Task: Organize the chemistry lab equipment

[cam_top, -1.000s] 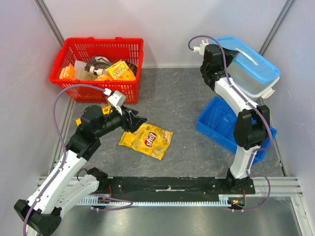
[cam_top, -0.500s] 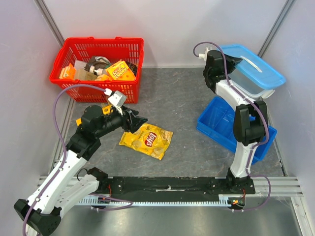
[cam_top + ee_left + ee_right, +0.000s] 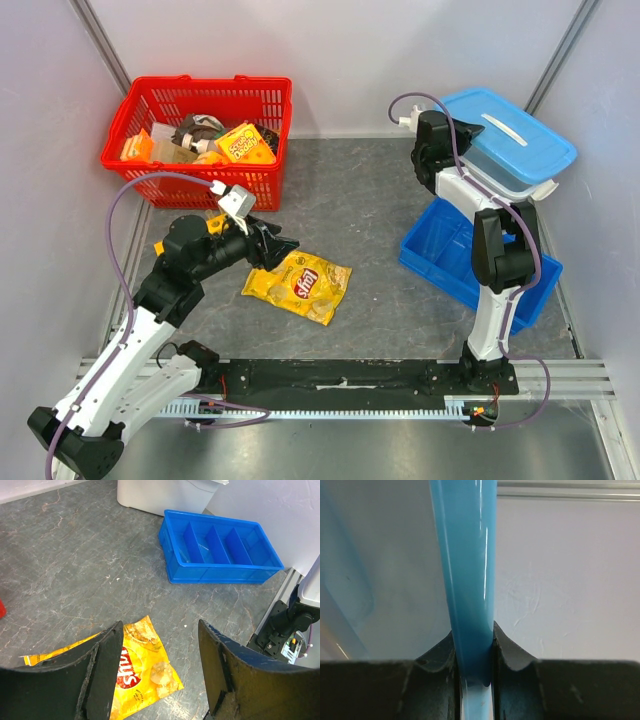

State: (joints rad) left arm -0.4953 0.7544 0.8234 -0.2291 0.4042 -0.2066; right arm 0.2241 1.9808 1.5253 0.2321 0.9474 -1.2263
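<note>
Watching from above here. The right end effector point(image 3: 472, 647) is clamped tight on the rim of the light blue lid point(image 3: 520, 135), one finger on each side of the thin edge. The lid sits skewed over the clear storage box point(image 3: 515, 182) at the back right. I can't tell if it's fully free of the box.

My guess is that lid is light, thin plastic. It's stiff enough to carry but bendy, and glossy enough to slide in a pinch. Holding it at one rim means the far end will probably sag or twist, so a grip nearer the middle of a long edge looks safer to me.

The left end effector point(image 3: 160, 647) is partly open with nothing in it, hanging just above a yellow chips bag point(image 3: 135, 665) on the surface point(image 3: 350, 200). A blue divided tray point(image 3: 215, 575) sits near the box, and a red basket point(image 3: 210, 82) of odds and ends is at the back left.
</note>
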